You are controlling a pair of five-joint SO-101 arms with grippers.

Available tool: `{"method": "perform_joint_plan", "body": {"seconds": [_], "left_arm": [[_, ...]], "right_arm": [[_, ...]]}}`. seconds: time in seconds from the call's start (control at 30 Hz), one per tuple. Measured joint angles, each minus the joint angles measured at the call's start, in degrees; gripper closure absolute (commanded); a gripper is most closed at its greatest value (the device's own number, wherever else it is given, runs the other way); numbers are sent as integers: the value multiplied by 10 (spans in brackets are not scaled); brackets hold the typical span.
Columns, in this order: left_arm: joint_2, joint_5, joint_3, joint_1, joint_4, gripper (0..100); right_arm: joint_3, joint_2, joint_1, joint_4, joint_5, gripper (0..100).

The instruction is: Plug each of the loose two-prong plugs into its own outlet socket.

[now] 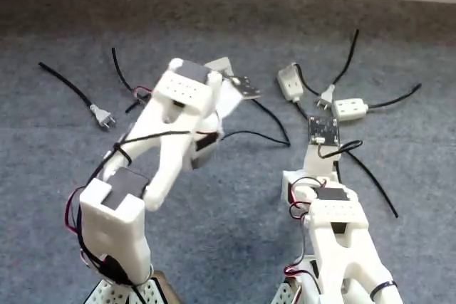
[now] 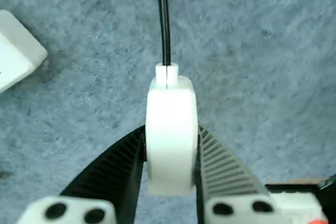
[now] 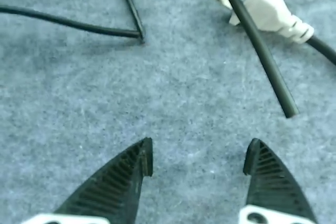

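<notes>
Fingers of your left gripper are clamped on a white outlet socket. Its black cord runs away over the grey bench, and a socket lies near. Your right gripper rests partly open, holding nothing. Watch the cord: its drag could twist the socket in the grip, so the slots would likely meet a plug askew.

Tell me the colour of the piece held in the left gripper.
The piece is white, its cord black; best in the left wrist view.
</notes>
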Motion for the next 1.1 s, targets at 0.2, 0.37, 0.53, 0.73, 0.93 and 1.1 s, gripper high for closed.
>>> {"method": "perform_joint_plan", "body": {"seconds": [0.2,0.37,0.53,0.73,0.93,1.1], "left_arm": [[0,219,0,54,-11,993],[0,423,10,57,-43,992],[0,482,36,106,-91,880],[0,484,92,149,-121,713],[0,485,120,145,-142,703],[0,475,123,134,-142,705]], "right_arm": [[0,0,0,0,0,724],[0,0,0,0,0,724],[0,0,0,0,0,724],[0,0,0,0,0,724],[0,0,0,0,0,724],[0,0,0,0,0,724]]}}
